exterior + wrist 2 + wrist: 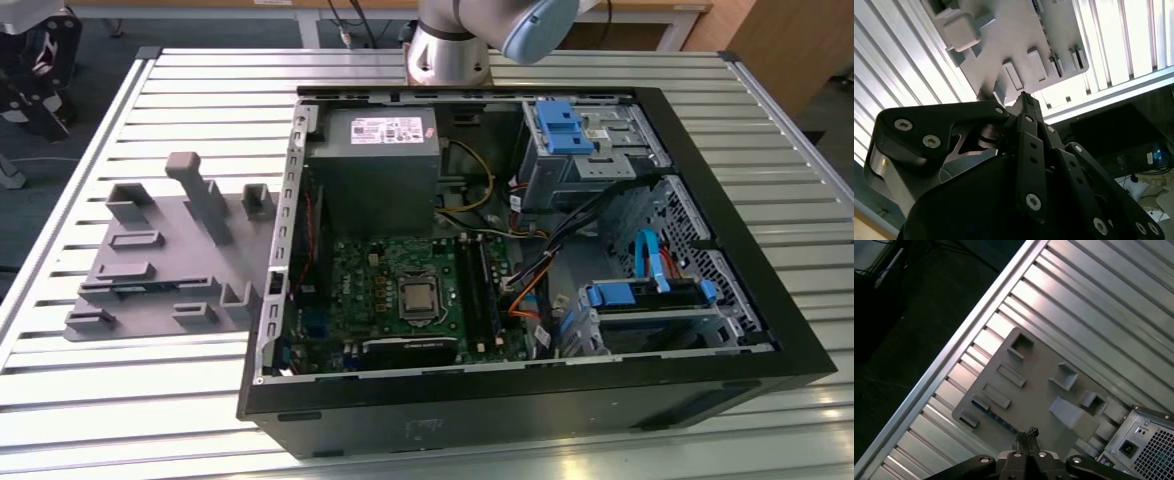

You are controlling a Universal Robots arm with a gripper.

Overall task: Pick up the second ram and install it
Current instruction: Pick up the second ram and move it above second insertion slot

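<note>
Hovering over the grey holder (1039, 390), the gripper (1027, 432) is pinched closed and empty, the second ram (996, 416) lying in the holder.

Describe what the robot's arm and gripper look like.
The arm has a silver-grey tubular body with a pale blue rounded joint cap. The gripper is matte black, built of flat linkage bars pinned with silver screws, narrowing to a slim tip.

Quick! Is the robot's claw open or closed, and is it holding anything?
Gripper: closed, with nothing between its fingertips, above the grey holder tray.
</note>
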